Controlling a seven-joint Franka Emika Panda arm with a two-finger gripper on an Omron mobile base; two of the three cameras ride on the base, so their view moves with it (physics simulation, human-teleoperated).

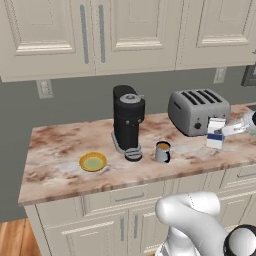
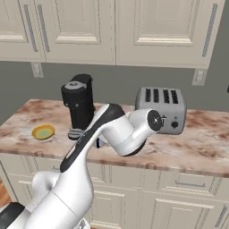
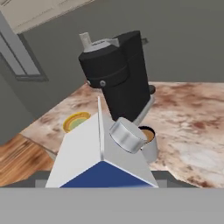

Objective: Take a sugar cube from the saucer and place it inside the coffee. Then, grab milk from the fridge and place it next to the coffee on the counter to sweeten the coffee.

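Milk carton (image 1: 216,133) at the worktop's (image 1: 60,165) right end

My tool (image 1: 227,131) grips it; hand view shows coffee mug (image 3: 148,141) brown-filled, fingertips hidden behind carton.

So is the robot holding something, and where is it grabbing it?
Yes, the end effector holds the milk by its lower body, above the counter. The exact finger contact is hidden.

A: Arm (image 2: 112,129) is rendering as glossy white rounded links; a long dark strip is running along the link nearest the coffee machine (image 2: 79,105).

B: Wrist joint is showing a dark round cap with a pale cross mark, toaster-side.
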